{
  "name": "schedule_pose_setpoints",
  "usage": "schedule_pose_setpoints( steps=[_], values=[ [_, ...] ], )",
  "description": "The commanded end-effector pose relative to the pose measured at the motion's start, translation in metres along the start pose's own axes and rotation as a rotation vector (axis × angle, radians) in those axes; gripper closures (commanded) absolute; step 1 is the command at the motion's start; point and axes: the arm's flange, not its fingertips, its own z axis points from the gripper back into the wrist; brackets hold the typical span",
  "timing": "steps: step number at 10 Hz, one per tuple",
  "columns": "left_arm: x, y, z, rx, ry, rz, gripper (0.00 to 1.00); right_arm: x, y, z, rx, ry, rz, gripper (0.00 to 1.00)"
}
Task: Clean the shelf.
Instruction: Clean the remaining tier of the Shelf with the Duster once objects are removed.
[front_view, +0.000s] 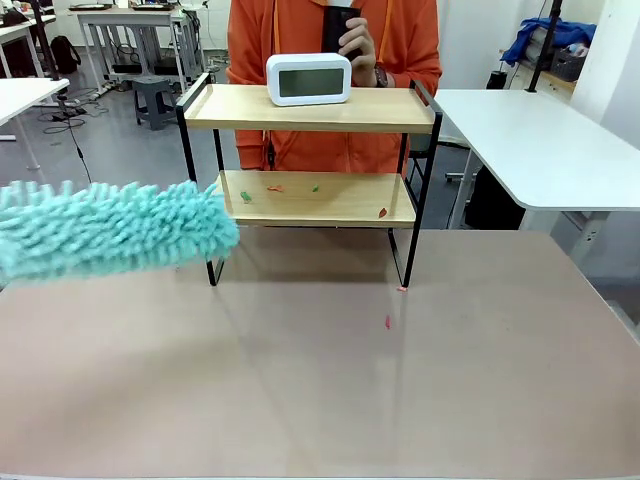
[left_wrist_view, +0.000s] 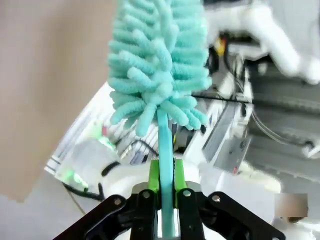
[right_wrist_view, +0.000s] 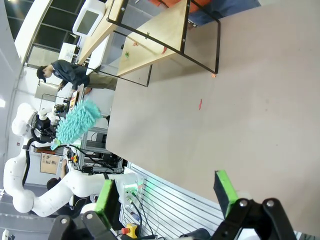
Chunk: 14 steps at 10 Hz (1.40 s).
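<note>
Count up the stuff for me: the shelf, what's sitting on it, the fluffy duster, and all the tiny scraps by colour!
Shelf: 1
Clock: 1
Fluffy duster: 1
Green scraps: 2
Red or orange scraps: 4
Total: 9

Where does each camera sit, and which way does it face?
Front view: fixed between the arms, facing across the table at the shelf, its clock and the person behind; the duster at left.
Left wrist view: on the left wrist, looking along the left gripper, shut on the duster's handle.
Right wrist view: on the right wrist, rolled, looking past the open right gripper across the table to the shelf; left arm far off.
Shared: front and right wrist views both show shelf, clock, duster.
</note>
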Motion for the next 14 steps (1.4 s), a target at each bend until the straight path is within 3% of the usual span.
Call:
schedule_pose_setpoints(
  steps=[1,3,6,9,12,14],
  values=[
    [0.033,-0.009,-0.026,0.073,-0.19,0.151,0.88,0.002,0.001,0.0,0.018,-0.012,0.023,0.0],
    [0.062,-0.016,-0.054,0.06,-0.348,0.238,0.88,0.002,0.001,0.0,0.018,-0.012,0.023,0.0],
    [0.055,-0.003,-0.029,0.059,-0.264,0.198,0.88,0.002,0.001,0.0,0.018,-0.012,0.023,0.0],
    [0.084,-0.012,-0.068,0.075,-0.418,0.268,0.88,0.002,0.001,0.0,0.018,-0.012,0.023,0.0],
    [0.104,-0.021,-0.097,0.121,-0.455,0.244,0.88,0.002,0.001,0.0,0.018,-0.012,0.023,0.0],
    [0.118,-0.021,-0.111,0.169,-0.546,0.273,0.88,0.002,0.001,0.0,0.018,-0.012,0.023,0.0]
  ],
)
